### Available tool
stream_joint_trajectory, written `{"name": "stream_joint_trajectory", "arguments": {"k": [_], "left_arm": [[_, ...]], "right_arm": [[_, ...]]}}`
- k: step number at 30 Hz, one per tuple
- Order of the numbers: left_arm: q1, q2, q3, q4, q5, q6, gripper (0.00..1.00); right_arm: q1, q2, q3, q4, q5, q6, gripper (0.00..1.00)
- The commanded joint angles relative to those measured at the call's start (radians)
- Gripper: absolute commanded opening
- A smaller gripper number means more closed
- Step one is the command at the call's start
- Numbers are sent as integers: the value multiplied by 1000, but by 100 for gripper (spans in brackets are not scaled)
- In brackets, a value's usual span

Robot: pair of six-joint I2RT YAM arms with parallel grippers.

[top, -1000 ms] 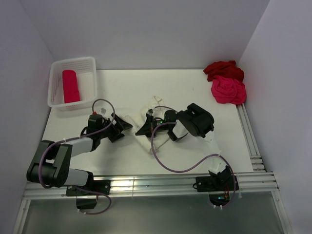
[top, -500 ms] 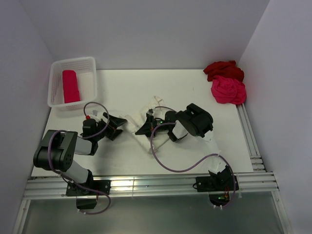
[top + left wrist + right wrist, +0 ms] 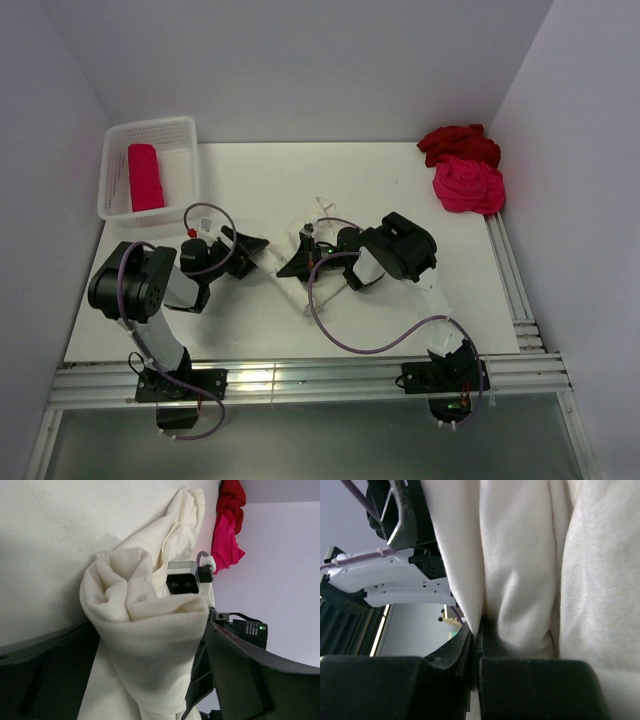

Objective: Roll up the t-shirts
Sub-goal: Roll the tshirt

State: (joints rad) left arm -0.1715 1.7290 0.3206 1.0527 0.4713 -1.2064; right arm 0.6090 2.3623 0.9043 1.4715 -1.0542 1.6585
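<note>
A cream-white t-shirt (image 3: pixel 296 288) lies mid-table, one end wound into a loose roll (image 3: pixel 145 630). My left gripper (image 3: pixel 252 247) stands open with that roll end between its fingers (image 3: pixel 150 680); I cannot tell whether they touch it. My right gripper (image 3: pixel 291 266) is shut on a fold of the same shirt (image 3: pixel 520 570), its jaws pinched together (image 3: pixel 479 640). A dark red t-shirt (image 3: pixel 458 142) and a hot pink one (image 3: pixel 468 185) lie bunched at the far right corner. A pink-red rolled t-shirt (image 3: pixel 144 177) lies in the basket.
The white mesh basket (image 3: pixel 150 130) stands at the far left corner. Purple cables loop off both arms over the table. Walls close in on the left, the back and the right. An aluminium rail (image 3: pixel 510 270) runs along the right edge.
My left arm has shifted, the elbow lifting and the hand edging forward, with the gripper still at the roll. The right arm has not moved.
</note>
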Motion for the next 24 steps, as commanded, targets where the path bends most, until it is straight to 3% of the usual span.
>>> {"name": "stream_joint_trajectory", "arguments": {"k": [1,5,9,17,18,23,24], "left_arm": [[-6,81,1,85,-17,-1,87],[-6,156,20,135,-7,-10,72],[-6,152,64,54,3,33,46],[-6,70,178,-218,-7,198,41],[-6,70,192,-279,-8,214,35],[-10,70,278,-440,-23,286,28],[-10,69,288,-468,-34,295,21]], "right_arm": [[5,18,5,-86,36,32,0],[11,-1,4,-158,39,-20,0],[15,-35,8,-249,36,-88,1],[18,-98,36,-490,26,-259,8],[18,-100,36,-497,22,-263,10],[18,-136,25,-579,20,-339,21],[20,-147,22,-599,20,-354,25]]}}
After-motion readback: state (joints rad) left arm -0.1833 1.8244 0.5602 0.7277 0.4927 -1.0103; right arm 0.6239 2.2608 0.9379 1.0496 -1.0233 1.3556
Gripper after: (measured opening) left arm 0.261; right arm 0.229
